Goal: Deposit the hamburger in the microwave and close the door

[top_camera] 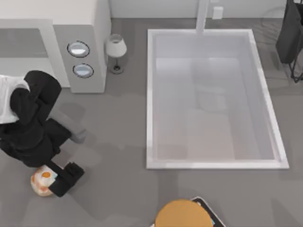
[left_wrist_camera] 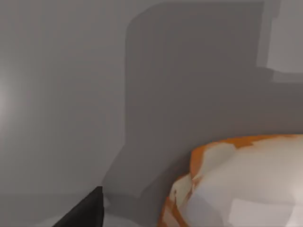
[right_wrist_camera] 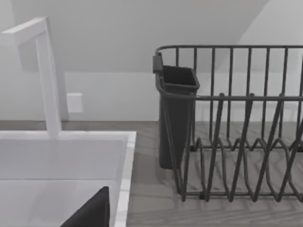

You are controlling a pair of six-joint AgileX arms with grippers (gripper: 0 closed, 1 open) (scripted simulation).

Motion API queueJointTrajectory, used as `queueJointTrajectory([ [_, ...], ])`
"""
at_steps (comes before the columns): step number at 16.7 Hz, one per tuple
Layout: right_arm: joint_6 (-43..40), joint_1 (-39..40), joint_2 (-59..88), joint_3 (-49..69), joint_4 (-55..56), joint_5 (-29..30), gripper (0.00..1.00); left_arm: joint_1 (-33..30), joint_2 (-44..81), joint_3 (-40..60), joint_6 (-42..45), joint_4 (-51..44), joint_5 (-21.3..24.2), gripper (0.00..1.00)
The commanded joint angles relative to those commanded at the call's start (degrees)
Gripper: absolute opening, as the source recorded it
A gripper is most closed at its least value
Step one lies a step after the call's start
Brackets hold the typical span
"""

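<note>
The left claw [top_camera: 52,182] is reaching down at the near left part of the table [top_camera: 113,142], its black fingers [top_camera: 66,178] lying against the hamburger [top_camera: 41,182]; the hamburger is sitting on the table directly under and just to the left of the claw, touching it, and whether the fingers are actually clamped on it cannot be told; in the left wrist view the hamburger [left_wrist_camera: 246,184] is looming large and close beside one dark fingertip [left_wrist_camera: 85,213], its cream surface edged with orange. The microwave [top_camera: 85,42] is standing well beyond the claw at the far left of the table, its two bluish dials [top_camera: 78,48] facing upward in the top view; the open cavity is appearing left of the dials. A stemmed wine glass is standing just right of the microwave; the sink [top_camera: 151,94] is lying well to the right of the claw; a tan round disc [top_camera: 182,213] is resting at the near edge, also to its right. The right arm is parked at the far right, its wrist view looking at the dish rack [right_wrist_camera: 236,142], the faucet [right_wrist_camera: 47,75] and the sink [right_wrist_camera: 125,161]; a dark fingertip [right_wrist_camera: 92,213] is showing there.
</note>
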Motion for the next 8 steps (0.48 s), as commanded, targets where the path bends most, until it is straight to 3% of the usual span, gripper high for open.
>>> queueJointTrajectory([
  [1,0.0,0.0,0.0,0.0,0.0,0.0,1.0,0.0,0.0,0.0,0.0,0.0,0.0,1.0],
  [8,0.0,0.0,0.0,0.0,0.0,0.0,1.0,0.0,0.0,0.0,0.0,0.0,0.0,0.47],
])
